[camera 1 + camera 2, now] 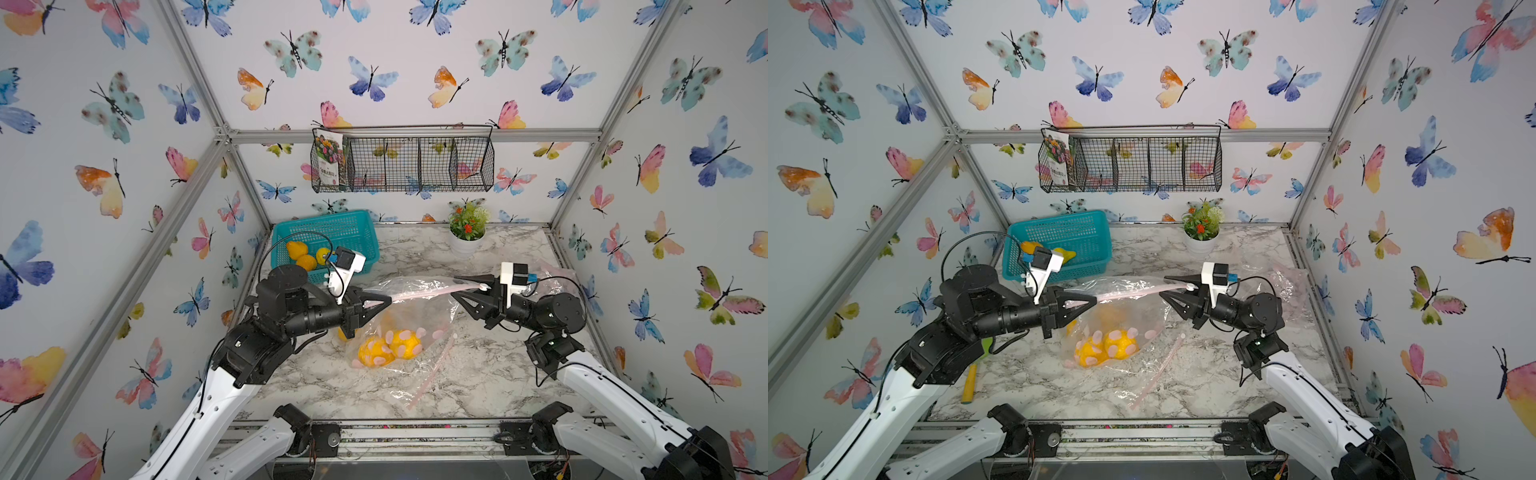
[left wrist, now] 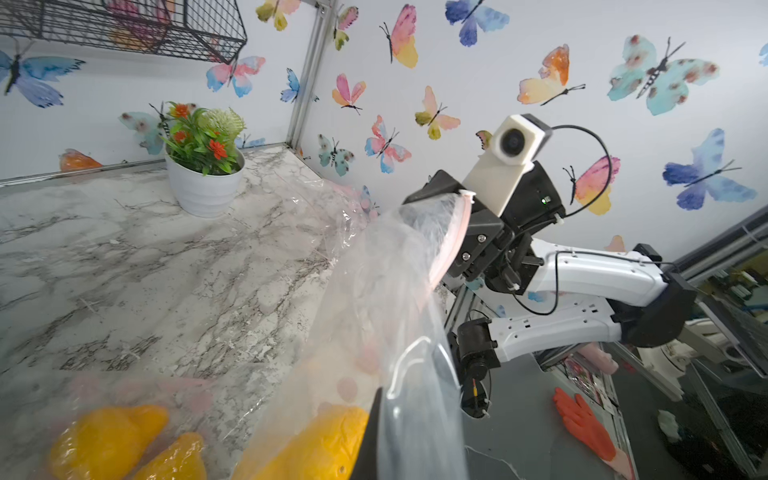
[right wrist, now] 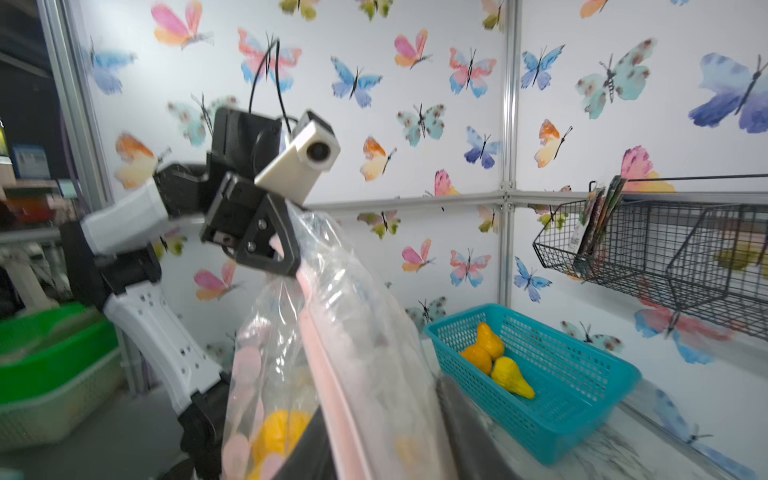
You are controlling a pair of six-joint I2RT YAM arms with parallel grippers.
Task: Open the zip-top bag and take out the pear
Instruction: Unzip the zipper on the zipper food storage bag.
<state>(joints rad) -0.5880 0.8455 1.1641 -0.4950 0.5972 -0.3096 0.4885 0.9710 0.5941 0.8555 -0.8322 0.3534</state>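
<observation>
The clear zip-top bag with pink dots hangs stretched between my two grippers, and its lower part rests on the marble table. Two yellow pears lie inside at the bottom. My left gripper is shut on the left end of the pink zip strip. In the left wrist view the bag covers its jaws. My right gripper stands open, with the strip's right end between its spread fingers.
A teal basket holding a few pears stands at the back left. A white flower pot is at the back. Another clear bag lies at the right edge, and a loose pink strip lies in front. A yellow-handled tool lies under the left arm.
</observation>
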